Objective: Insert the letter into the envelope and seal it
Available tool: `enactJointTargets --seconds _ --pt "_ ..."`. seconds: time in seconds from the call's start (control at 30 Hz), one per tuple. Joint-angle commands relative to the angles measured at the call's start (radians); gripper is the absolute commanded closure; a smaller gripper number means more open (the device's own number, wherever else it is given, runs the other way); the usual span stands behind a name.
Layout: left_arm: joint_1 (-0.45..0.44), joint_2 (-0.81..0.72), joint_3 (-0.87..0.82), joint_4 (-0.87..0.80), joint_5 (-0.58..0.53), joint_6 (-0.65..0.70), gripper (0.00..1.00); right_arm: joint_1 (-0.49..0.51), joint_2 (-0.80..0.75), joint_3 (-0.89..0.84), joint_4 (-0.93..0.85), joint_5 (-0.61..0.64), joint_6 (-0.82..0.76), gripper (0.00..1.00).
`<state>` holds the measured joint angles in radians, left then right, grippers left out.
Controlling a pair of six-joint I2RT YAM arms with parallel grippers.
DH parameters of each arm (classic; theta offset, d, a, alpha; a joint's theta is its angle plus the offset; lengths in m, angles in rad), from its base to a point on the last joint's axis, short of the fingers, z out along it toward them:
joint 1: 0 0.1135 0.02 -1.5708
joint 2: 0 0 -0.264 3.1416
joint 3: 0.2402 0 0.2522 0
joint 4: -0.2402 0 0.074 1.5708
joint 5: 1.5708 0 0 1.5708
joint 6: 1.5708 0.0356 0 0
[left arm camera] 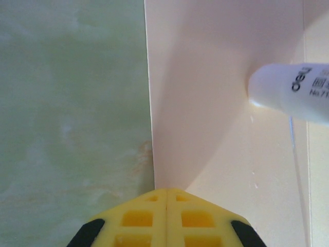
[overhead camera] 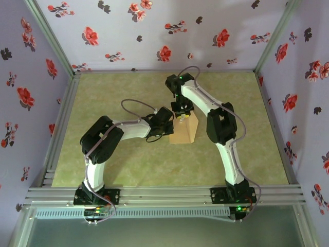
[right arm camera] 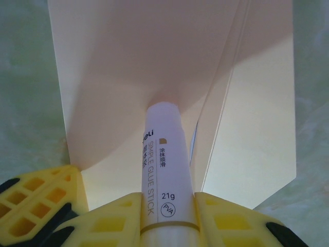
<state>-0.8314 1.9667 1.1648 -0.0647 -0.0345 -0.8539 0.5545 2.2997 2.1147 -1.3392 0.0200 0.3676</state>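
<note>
The tan envelope (overhead camera: 186, 134) lies mid-table with its triangular flap (right arm camera: 128, 56) opened out. My right gripper (right arm camera: 167, 206) is shut on a white glue stick (right arm camera: 162, 164), whose tip is at the envelope's body, beside the opening. In the left wrist view the glue stick (left arm camera: 293, 92) comes in from the right. My left gripper (left arm camera: 165, 194) is shut, its yellow tips resting at the envelope's left edge; I cannot tell whether paper is pinched. Its fingers (right arm camera: 36, 198) also show beside the body's edge, across from the flap. A thin blue sliver of the letter (right arm camera: 194, 141) peeks from the envelope's opening; the rest is hidden.
The green mat (overhead camera: 128, 164) covers the table, bounded by a metal rail (overhead camera: 164, 195) at the near edge and floral walls (overhead camera: 154, 31) on three sides. Both arms meet over the envelope near the middle.
</note>
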Motion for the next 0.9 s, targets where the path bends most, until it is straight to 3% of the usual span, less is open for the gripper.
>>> enactJointTargets --seconds 0.0,0.4,0.87 --pt "-0.02 0.062 -0.001 -0.078 0.003 0.027 1.0 -0.033 0.092 -0.013 0.072 0.055 -0.011 1.0" --pt "-0.02 0.069 0.008 -0.09 0.004 0.03 1.0 -0.053 0.113 0.062 0.051 0.042 -0.026 1.0" --pt "-0.021 0.065 -0.017 -0.078 0.002 0.019 1.0 -0.06 -0.049 0.04 0.101 -0.014 0.0 1.0"
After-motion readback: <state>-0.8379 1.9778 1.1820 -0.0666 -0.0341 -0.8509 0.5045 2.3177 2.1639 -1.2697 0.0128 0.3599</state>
